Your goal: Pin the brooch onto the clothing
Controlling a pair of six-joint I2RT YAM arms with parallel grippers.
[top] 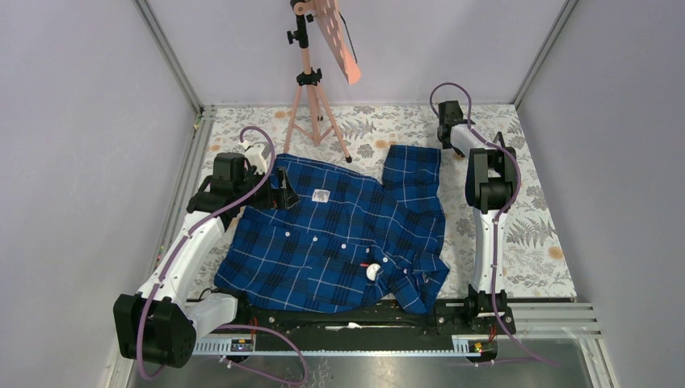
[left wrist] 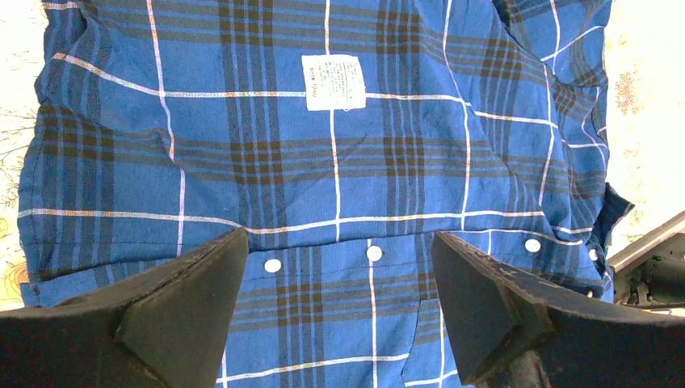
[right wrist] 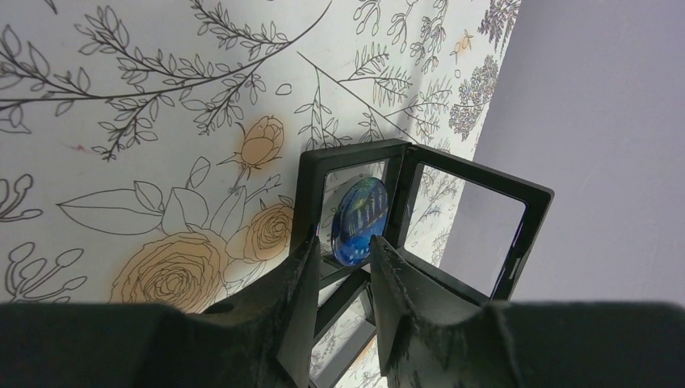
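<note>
The dark-blue plaid shirt (top: pixel 339 242) lies spread flat on the floral tablecloth, with its white label (top: pixel 321 195) facing up. My left gripper (top: pixel 281 190) hovers over the hem end, open and empty. In the left wrist view its gripper (left wrist: pixel 339 242) spans the shirt (left wrist: pixel 323 162) above the row of white buttons. My right gripper (top: pixel 447 121) is at the far back right. In its wrist view the gripper (right wrist: pixel 343 246) stands narrowly open with its fingertips on either side of the lower edge of a round blue brooch (right wrist: pixel 359 218), which sits in an open black display case (right wrist: pixel 355 153).
A pink tripod stand (top: pixel 311 105) stands at the back, left of the shirt's raised sleeve. A small white round thing (top: pixel 372 272) lies on the shirt near its front edge. Grey walls close in the back and both sides.
</note>
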